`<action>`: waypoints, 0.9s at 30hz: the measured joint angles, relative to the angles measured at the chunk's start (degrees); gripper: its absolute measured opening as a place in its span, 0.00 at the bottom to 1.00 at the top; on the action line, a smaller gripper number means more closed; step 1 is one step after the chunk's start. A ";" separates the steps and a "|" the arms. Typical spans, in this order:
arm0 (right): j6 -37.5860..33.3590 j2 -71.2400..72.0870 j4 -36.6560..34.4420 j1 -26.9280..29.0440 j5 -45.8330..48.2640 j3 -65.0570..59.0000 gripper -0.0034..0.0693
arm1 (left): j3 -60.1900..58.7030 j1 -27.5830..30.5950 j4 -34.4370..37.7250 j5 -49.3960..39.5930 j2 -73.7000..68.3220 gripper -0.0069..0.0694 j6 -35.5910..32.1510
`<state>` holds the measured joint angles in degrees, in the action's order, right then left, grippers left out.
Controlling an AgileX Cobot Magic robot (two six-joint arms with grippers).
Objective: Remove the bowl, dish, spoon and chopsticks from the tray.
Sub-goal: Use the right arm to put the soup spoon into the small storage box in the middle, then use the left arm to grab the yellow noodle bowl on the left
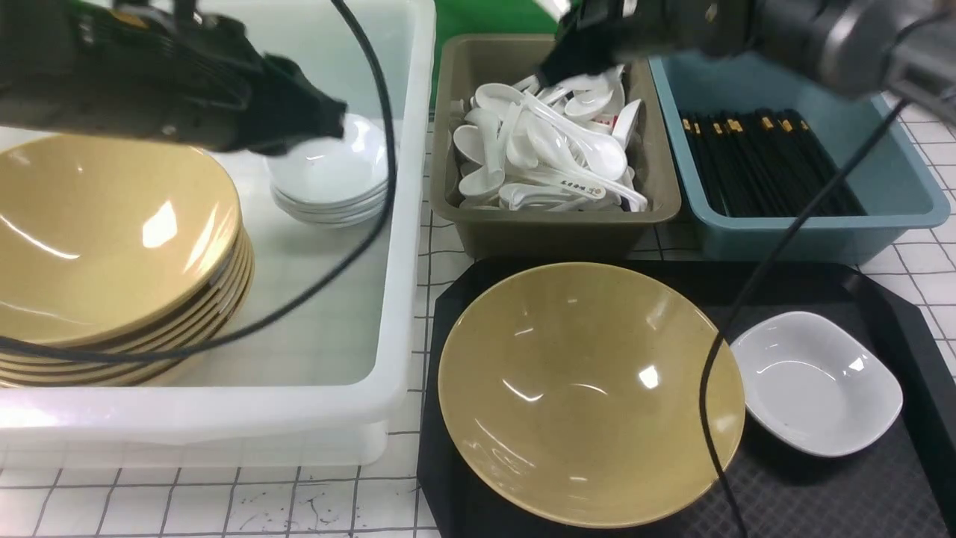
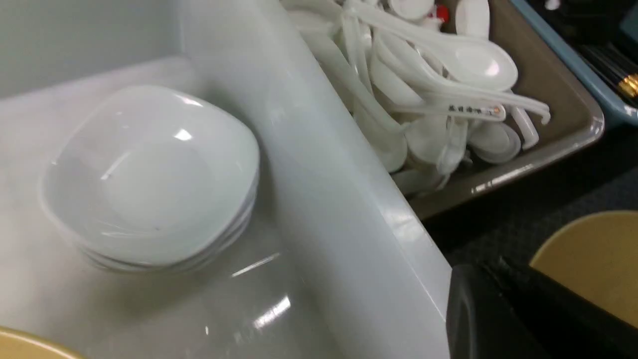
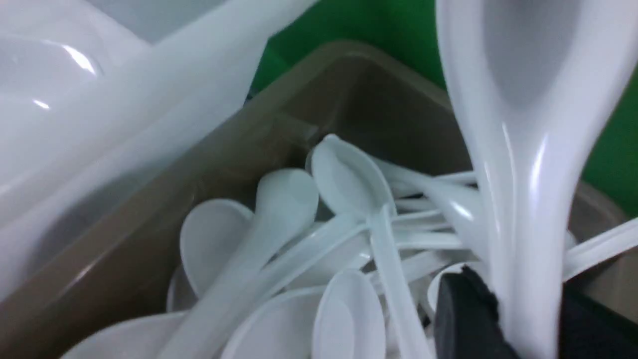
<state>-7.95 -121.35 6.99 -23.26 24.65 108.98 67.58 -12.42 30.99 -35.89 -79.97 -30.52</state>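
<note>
The yellow bowl (image 1: 590, 392) sits empty on the left half of the black tray (image 1: 821, 284). The small white dish (image 1: 818, 381) sits on the tray to the bowl's right. My right gripper (image 1: 559, 69) hangs over the far end of the olive bin and is opening around the handle of a white spoon (image 3: 528, 149), scoop pointing away from the jaws (image 3: 523, 309). My left gripper (image 1: 328, 119) is shut and empty, above the stacked white dishes in the white tub; it also shows in the left wrist view (image 2: 486, 279). No chopsticks show on the tray.
The white tub (image 1: 403, 224) at the left holds a stack of yellow bowls (image 1: 112, 246) and a stack of white dishes (image 1: 332, 175). The olive bin (image 1: 553, 232) holds several white spoons. The blue bin (image 1: 821, 239) holds several black chopsticks (image 1: 762, 161). A black cable (image 1: 717, 351) hangs over the bowl.
</note>
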 joint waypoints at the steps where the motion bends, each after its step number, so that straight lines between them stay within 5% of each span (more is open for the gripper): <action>1: 0.68 -1.39 -0.05 0.18 -0.13 0.00 0.38 | 0.00 0.00 0.81 -0.56 -0.40 0.08 -1.52; 7: 1.73 -2.13 -0.06 0.37 6.33 0.42 0.68 | 2.37 0.00 6.44 -5.64 -1.58 0.08 -10.32; 13: -0.76 3.53 -0.06 0.31 27.34 7.26 0.71 | 14.80 -2.25 3.21 -16.65 -7.24 0.08 -9.59; 17: -4.75 9.20 -0.10 0.31 42.59 10.75 0.58 | 25.34 -8.85 -4.13 -22.73 -14.60 0.12 -4.89; 20: -5.18 11.70 -1.15 0.31 45.76 9.71 0.46 | 29.34 -12.53 -9.03 -25.29 -18.61 0.18 -1.85; 24: -6.29 16.42 -4.96 0.31 46.54 3.31 0.27 | 35.16 -18.14 -16.82 -28.39 -26.62 0.33 4.26; 27: -8.97 24.31 -8.98 0.31 46.73 -8.81 0.11 | 39.94 -20.95 -22.98 -29.98 -34.45 0.54 9.47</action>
<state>-16.92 -97.05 -1.99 -22.95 71.38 100.17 107.52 -33.37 8.01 -65.86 -114.42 -21.04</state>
